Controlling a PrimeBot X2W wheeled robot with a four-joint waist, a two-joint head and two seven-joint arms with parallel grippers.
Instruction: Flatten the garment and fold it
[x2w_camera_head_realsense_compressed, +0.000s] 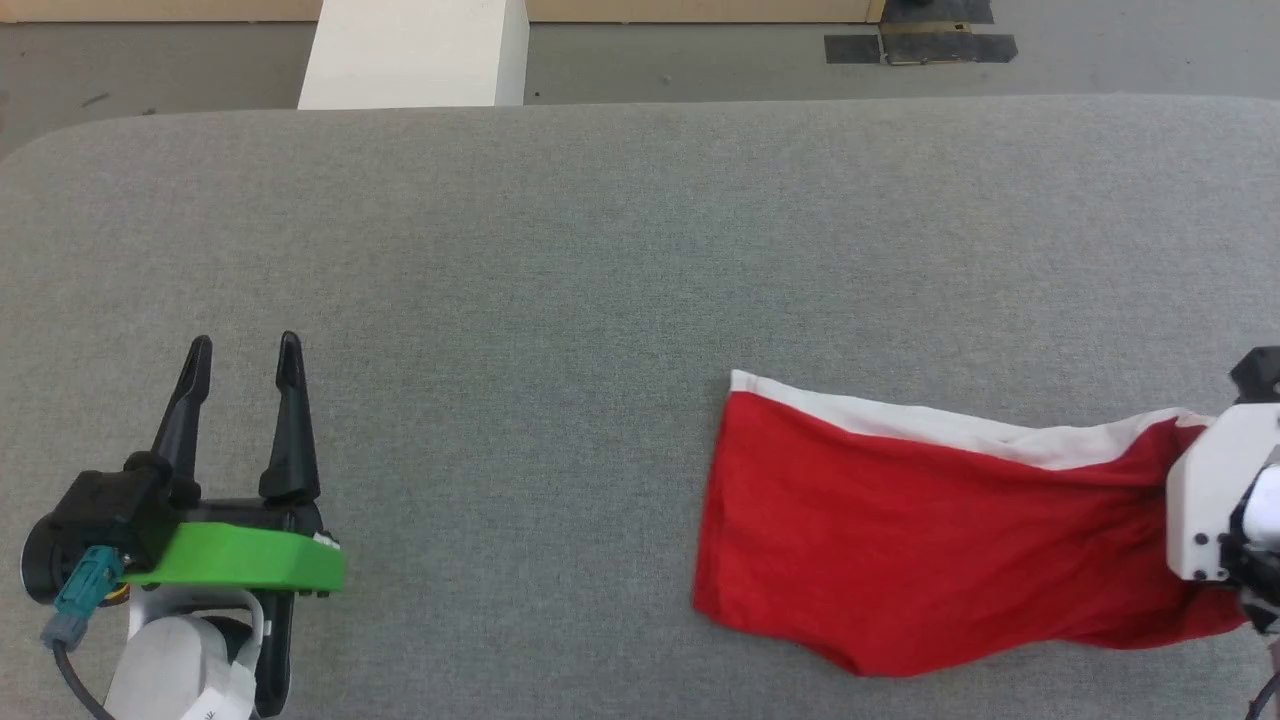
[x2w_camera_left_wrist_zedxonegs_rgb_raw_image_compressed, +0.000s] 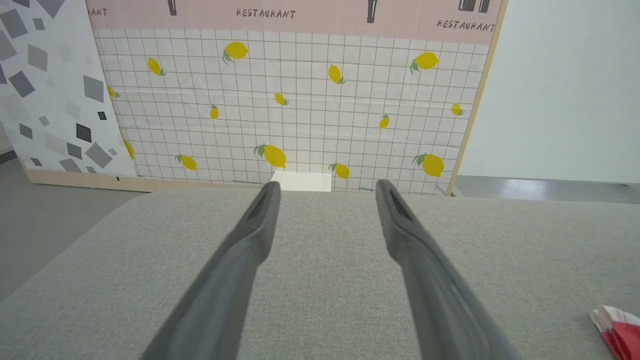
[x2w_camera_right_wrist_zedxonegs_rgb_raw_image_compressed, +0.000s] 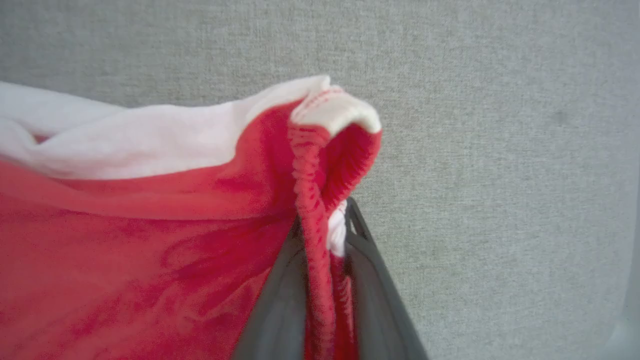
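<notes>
The garment (x2w_camera_head_realsense_compressed: 900, 520) is a pair of bright red shorts with a white side stripe, spread on the right half of the grey table (x2w_camera_head_realsense_compressed: 600, 250). In the right wrist view my right gripper (x2w_camera_right_wrist_zedxonegs_rgb_raw_image_compressed: 325, 222) is shut on the gathered elastic waistband of the garment (x2w_camera_right_wrist_zedxonegs_rgb_raw_image_compressed: 150, 225), which bunches up between the two dark fingers. In the head view its white wrist housing (x2w_camera_head_realsense_compressed: 1215, 500) covers the shorts' right end. My left gripper (x2w_camera_head_realsense_compressed: 245, 345) rests at the lower left, far from the shorts, open with nothing between its fingers. In the left wrist view, the left gripper (x2w_camera_left_wrist_zedxonegs_rgb_raw_image_compressed: 326, 186) points across bare table and a corner of the garment (x2w_camera_left_wrist_zedxonegs_rgb_raw_image_compressed: 617, 327) peeks in.
A white block (x2w_camera_head_realsense_compressed: 415, 50) stands beyond the table's far edge, and a dark plate (x2w_camera_head_realsense_compressed: 920, 45) lies on the floor. A lemon-patterned panel (x2w_camera_left_wrist_zedxonegs_rgb_raw_image_compressed: 300, 100) stands behind the table. Grey table surface stretches between the two grippers.
</notes>
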